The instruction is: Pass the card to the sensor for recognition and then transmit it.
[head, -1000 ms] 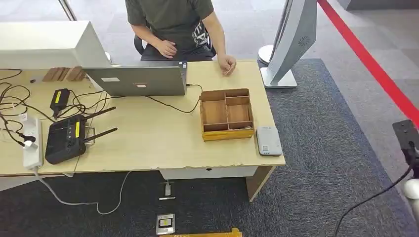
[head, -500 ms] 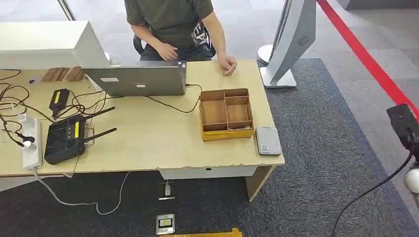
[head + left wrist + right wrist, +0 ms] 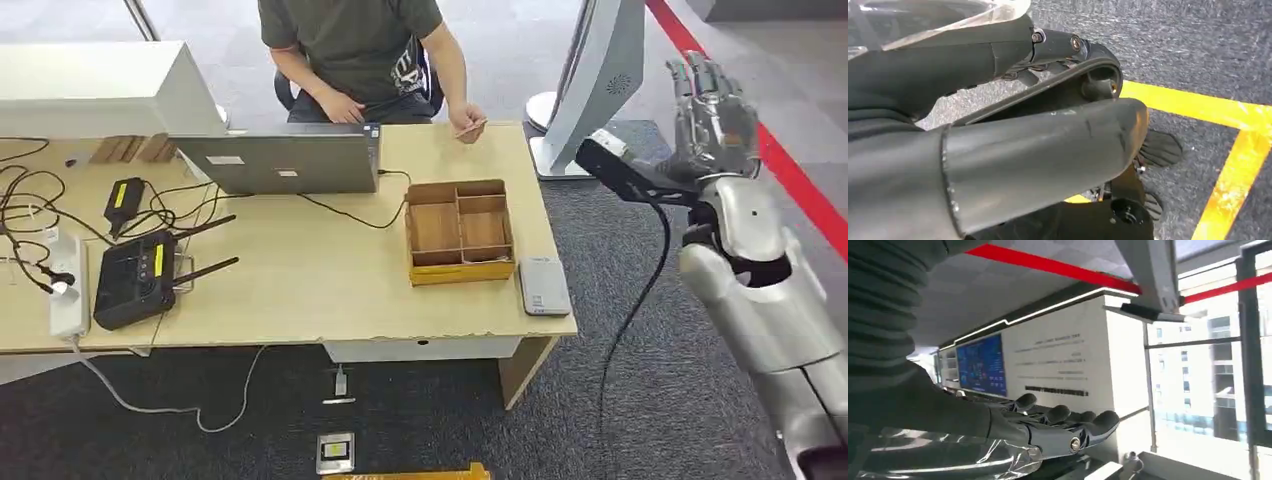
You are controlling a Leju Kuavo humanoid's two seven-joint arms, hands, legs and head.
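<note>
The right hand [image 3: 708, 100] is raised off the bench's right side, over the carpet, its fingers [image 3: 1058, 415] stretched out and apart, holding nothing; whether the left hand's fingers are released or clenched cannot be told. The card [image 3: 470, 128] is pinched in a person's hand [image 3: 462, 122] at the far edge. The sensor [image 3: 544, 286] lies at the near right corner beside a wooden box [image 3: 458, 232]; its label is too small to read.

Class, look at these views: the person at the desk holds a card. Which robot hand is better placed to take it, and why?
The right robot hand: it is raised with fingers apart, on the side of the desk where the person's hand holds the card. The left wrist view looks at the floor.
</note>
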